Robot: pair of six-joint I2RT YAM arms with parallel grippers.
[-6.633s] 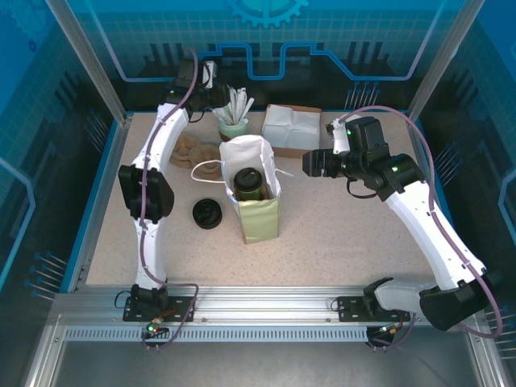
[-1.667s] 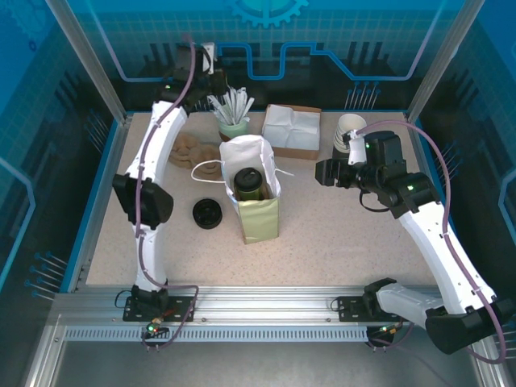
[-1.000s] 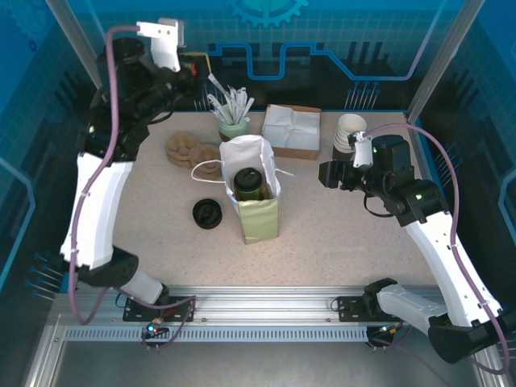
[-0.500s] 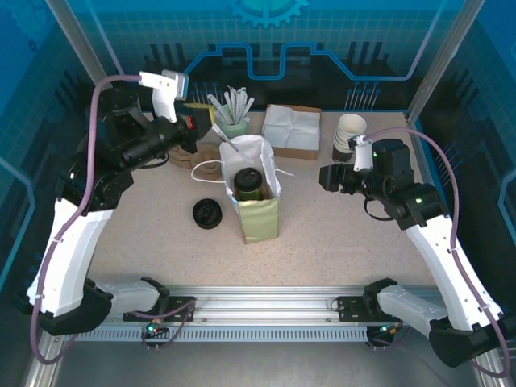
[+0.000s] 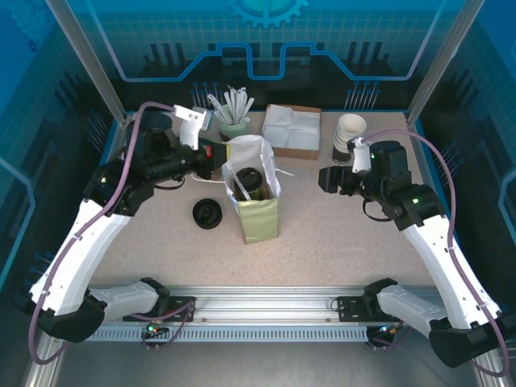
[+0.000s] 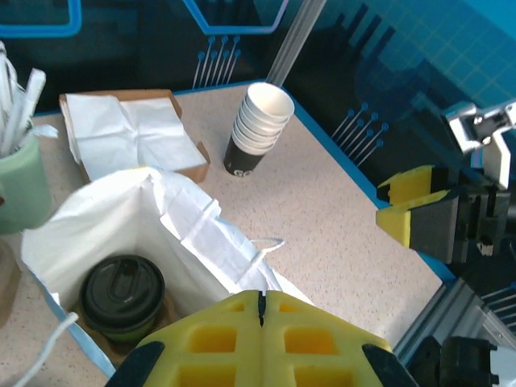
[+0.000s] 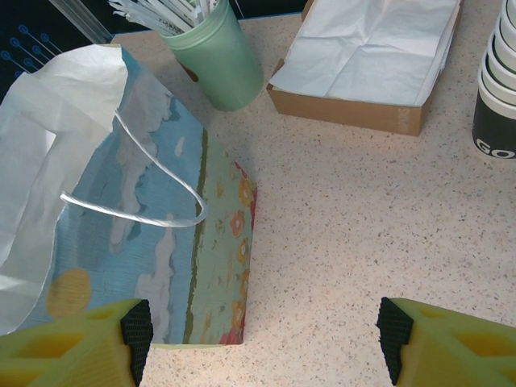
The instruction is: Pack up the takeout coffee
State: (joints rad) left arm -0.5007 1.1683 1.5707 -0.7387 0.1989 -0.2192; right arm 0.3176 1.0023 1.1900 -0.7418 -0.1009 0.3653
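Speckled tabletop (image 5: 339, 242) carries one white paper bag (image 5: 256, 219), and your one takeout coffee (image 6: 122, 289) stands upright inside it, black lid up. Your left gripper (image 6: 260, 310) hangs at the bag's left rim, fingers pressed flat together with a white stirrer between them. Your right gripper (image 5: 322, 178) hovers apart to the bag's right, jaws spread wide and empty. Behind the bag you have one stack of lidless cups (image 5: 348, 133), one green cup of stirrers (image 5: 234, 127) and one napkin tray (image 5: 292, 129). One loose black lid (image 5: 208, 214) lies left of the bag.

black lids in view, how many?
2: one on the takeout coffee inside the white bag, one loose lid on the table left of it, possibly a stack hiding more.
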